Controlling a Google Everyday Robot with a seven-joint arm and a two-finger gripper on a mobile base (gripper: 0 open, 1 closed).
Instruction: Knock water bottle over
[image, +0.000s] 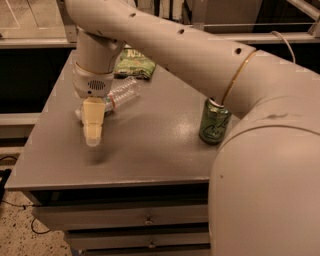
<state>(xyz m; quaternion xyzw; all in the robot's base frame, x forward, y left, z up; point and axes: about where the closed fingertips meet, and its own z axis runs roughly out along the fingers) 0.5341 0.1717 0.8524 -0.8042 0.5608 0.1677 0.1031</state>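
Note:
The water bottle, clear and ribbed, lies on its side on the grey table at the back left, its cap end showing just left of my gripper. My gripper hangs just in front of the bottle, its cream fingers pointing down a little above the tabletop. It holds nothing that I can see.
A green soda can stands upright at the table's right side. A green snack bag lies at the back behind the bottle. My arm spans the upper and right part of the view. Drawers sit under the table's front edge.

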